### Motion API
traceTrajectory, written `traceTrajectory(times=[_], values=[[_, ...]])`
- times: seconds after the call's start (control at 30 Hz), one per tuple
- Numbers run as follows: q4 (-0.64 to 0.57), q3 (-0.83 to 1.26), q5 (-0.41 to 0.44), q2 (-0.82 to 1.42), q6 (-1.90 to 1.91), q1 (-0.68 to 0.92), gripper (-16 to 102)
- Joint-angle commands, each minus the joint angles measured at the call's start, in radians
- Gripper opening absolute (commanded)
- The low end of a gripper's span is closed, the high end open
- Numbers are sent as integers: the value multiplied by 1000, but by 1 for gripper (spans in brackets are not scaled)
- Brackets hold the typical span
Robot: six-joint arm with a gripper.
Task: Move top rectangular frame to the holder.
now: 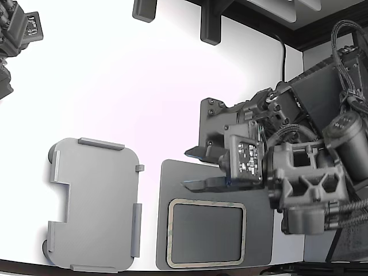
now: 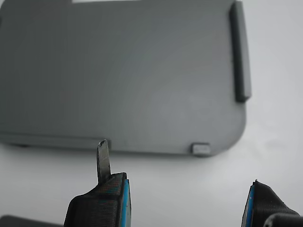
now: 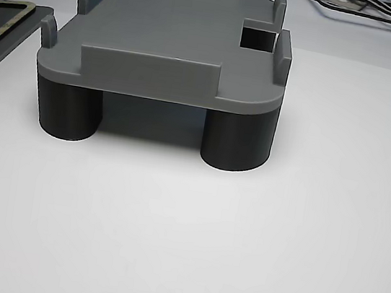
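Note:
The top rectangular frame (image 1: pixel 207 201) is a thin tan outline with greenish marks. It lies flat on a dark grey mat (image 1: pixel 259 195) near the table's front edge; one corner shows in the other view (image 3: pixel 14 25). The holder (image 1: pixel 95 204) is a light grey tray with edge tabs and a notch, on the exterior view's left of the mat. It stands on round dark feet (image 3: pixel 165 47) and fills the upper part of the wrist view (image 2: pixel 118 75). My gripper (image 1: pixel 192 168) is open and empty, over the mat's far left corner and apart from the frame. In the wrist view (image 2: pixel 184 198) one fingertip carries a thin blade.
A second arm (image 1: pixel 17 34) sits at the far left of the exterior view. Two dark posts (image 1: pixel 210 23) stand at the table's back. A black plate (image 1: pixel 215 123) lies behind my gripper. Thin black frames (image 3: pixel 361 6) lie beyond the holder in the other view.

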Motion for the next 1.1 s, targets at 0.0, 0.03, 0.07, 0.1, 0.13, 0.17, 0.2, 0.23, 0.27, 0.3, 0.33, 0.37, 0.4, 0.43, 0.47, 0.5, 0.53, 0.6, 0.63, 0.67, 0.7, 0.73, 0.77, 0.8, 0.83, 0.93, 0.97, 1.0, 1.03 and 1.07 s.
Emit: traceTrajectory(times=[0.0,0.03,0.07,0.1,0.13,0.17,0.2,0.23,0.27,0.3,0.33,0.37,0.4,0.43,0.47,0.5,0.53,0.6,0.63,0.67,0.7,0.73,0.77,0.8,0.83,0.93,0.97,1.0,1.03,1.07], values=[[101,-133,-35,-95,92,44,100],[132,-160,-54,-120,115,57,100],[155,-181,-77,-140,140,66,100],[172,-195,-103,-153,155,72,100],[179,-204,-127,-164,169,78,100],[190,-215,-147,-178,183,84,100],[201,-224,-172,-195,195,89,100],[213,-230,-204,-210,204,91,100],[222,-233,-235,-224,209,91,100],[224,-229,-256,-229,213,91,100],[218,-212,-264,-227,219,95,100],[206,-184,-265,-216,233,109,100],[189,-160,-262,-209,249,121,100],[173,-140,-264,-206,264,132,100],[158,-124,-272,-206,272,138,100],[141,-112,-284,-212,279,144,100],[127,-103,-301,-222,281,146,100],[115,-89,-325,-249,276,147,100],[115,-84,-330,-264,276,149,100],[115,-80,-331,-275,281,150,100],[112,-74,-331,-284,284,152,100],[107,-64,-331,-290,291,152,99],[98,-55,-336,-295,298,153,99],[91,-49,-342,-301,301,153,99],[86,-46,-350,-307,301,156,99],[63,-14,-350,-313,311,164,100],[52,2,-351,-314,313,166,100],[41,18,-356,-314,316,166,100],[34,32,-359,-314,319,167,100],[29,44,-360,-314,319,167,100]])
